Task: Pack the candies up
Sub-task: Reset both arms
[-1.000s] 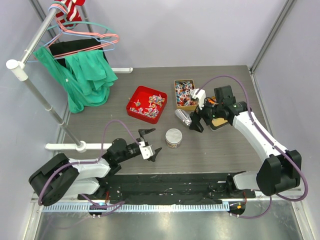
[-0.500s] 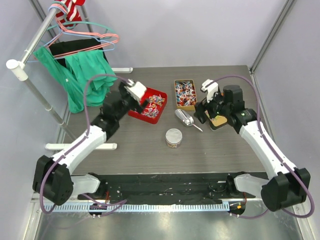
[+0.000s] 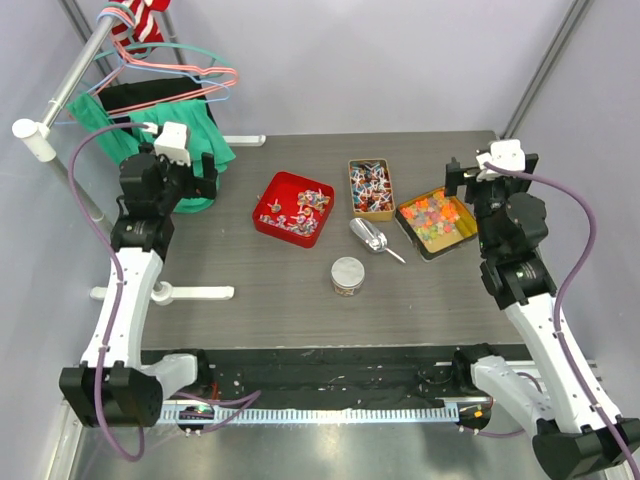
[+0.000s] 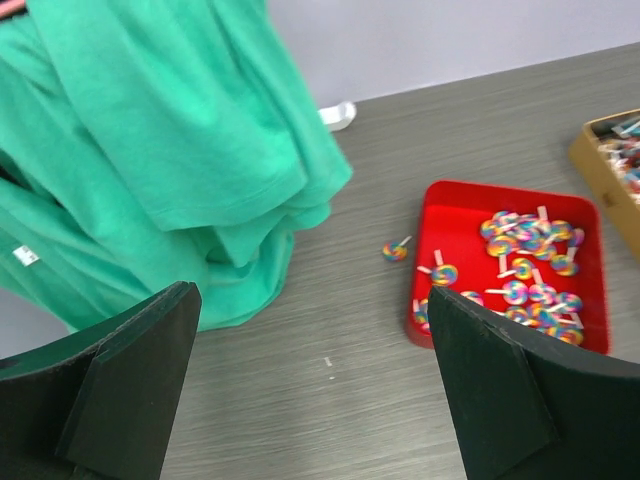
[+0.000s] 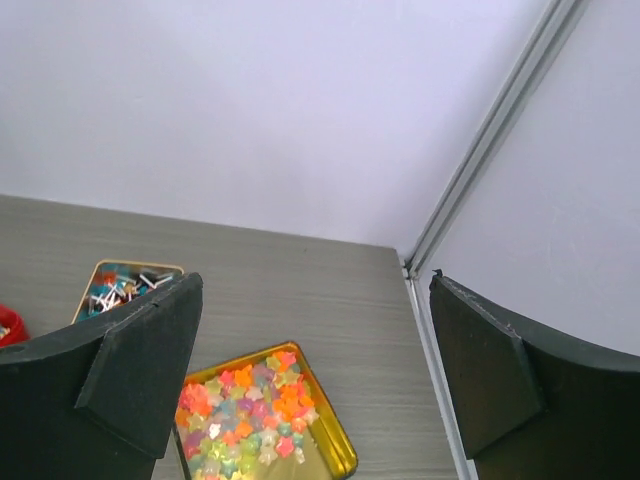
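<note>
Small shiny-wrapped candies (image 3: 300,212) lie loose in a shallow red square tray (image 3: 268,192) on the grey table (image 3: 280,290). Left fingers (image 4: 130,370) and right fingers (image 5: 140,350) spread wide, empty, well apart from the tray. Judged light, crinkly, slippery: pinch one across its round head.

Left arm (image 3: 125,290): rises from its base at the near left edge, forearm close to upright; wrist high over the far left of the worktop (image 3: 440,290); left gripper (image 3: 192,168) points away from the bases, close to level; its 2 fingers (image 4: 130,380) stand wide apart, holding nothing.

Right arm (image 3: 535,320): climbs from the near right base, bent at the elbow; right gripper (image 3: 487,170) raised over the far right side, aimed away from the bases; its 2 fingers (image 5: 140,370) are fully spread and hold nothing.
</note>
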Motion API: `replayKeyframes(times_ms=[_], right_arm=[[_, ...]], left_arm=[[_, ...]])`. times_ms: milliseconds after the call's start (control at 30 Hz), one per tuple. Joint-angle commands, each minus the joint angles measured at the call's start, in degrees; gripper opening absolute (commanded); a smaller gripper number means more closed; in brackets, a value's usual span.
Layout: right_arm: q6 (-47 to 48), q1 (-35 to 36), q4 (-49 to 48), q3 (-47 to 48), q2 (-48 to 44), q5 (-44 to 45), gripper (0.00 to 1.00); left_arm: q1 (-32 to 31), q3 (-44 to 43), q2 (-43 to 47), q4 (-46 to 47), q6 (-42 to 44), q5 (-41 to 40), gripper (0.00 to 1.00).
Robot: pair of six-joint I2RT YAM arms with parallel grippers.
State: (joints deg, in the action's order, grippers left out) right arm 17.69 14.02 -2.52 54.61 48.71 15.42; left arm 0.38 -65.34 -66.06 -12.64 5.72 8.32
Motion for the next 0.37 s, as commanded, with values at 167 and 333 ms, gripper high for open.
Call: replayKeyframes(times_ms=[167,333], right_arm=[[-0.99,-0.05,-5.74,-0.65,-1.07,3.39,1.00],[-1.17,-0.05,-5.30,-0.03,-1.07,3.04,1.00]], left_arm=[[-0.56,-0.31,3.66,-0.98,-2.90,3.64,1.00],[-0.56,-0.23,4.10,-0.98,-2.46,3.55,1.00]])
